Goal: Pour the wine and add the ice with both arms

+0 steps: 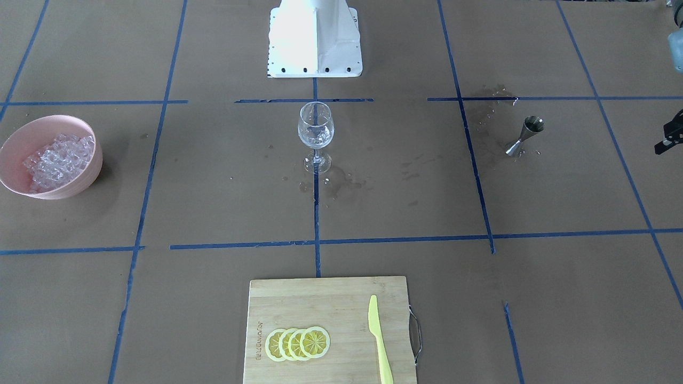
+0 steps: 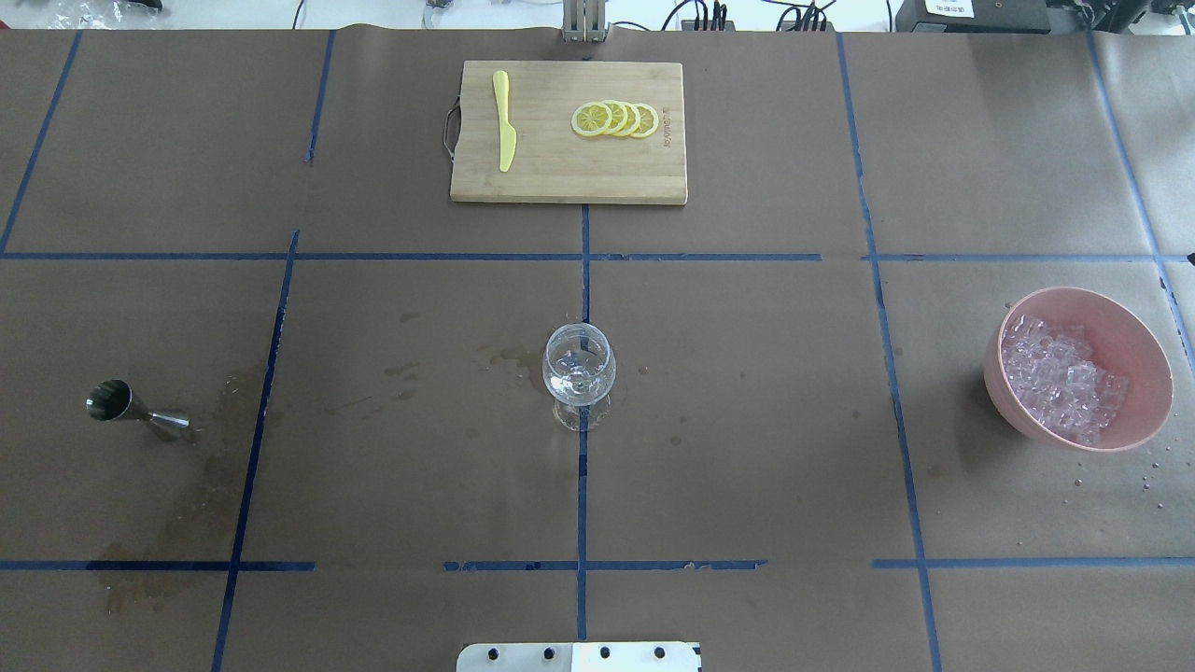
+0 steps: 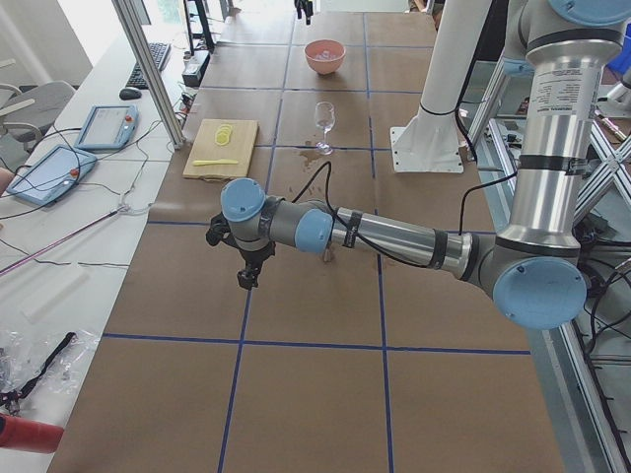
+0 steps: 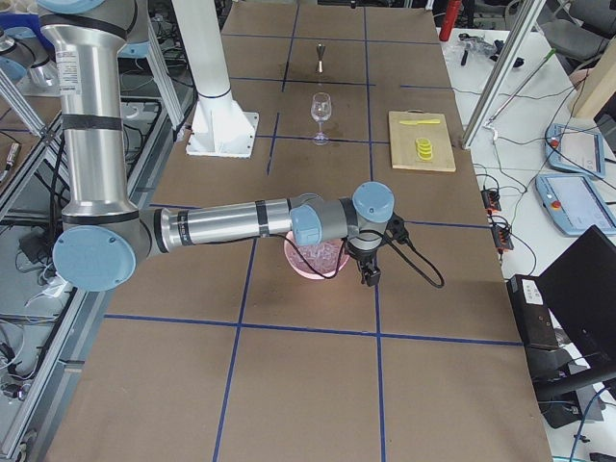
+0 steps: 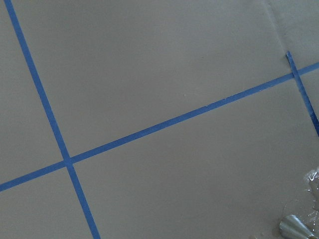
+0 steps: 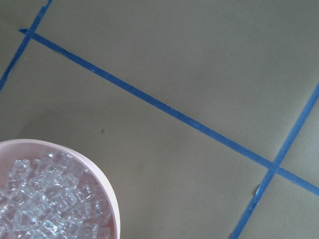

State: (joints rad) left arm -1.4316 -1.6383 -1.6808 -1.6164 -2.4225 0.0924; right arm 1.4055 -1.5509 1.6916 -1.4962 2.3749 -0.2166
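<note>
The ice (image 1: 56,160) is a glittering heap of clear cubes in a pink bowl (image 1: 32,125) at the table's right end; it also shows in the overhead view (image 2: 1064,378) and the right wrist view (image 6: 45,199). A clear stemmed wine glass (image 1: 316,130) stands upright at the table's middle. My right gripper (image 4: 369,277) hangs just beside the bowl, pointing down. My left gripper (image 3: 248,276) hangs near a steel jigger (image 1: 525,136). Both grippers are open. No wine bottle is in view.
A wooden cutting board (image 2: 560,177) at the far edge carries lemon slices (image 2: 616,119) and a yellow knife (image 2: 504,121). Wet stains mark the paper around the glass and jigger. The white robot base (image 1: 315,48) stands behind the glass.
</note>
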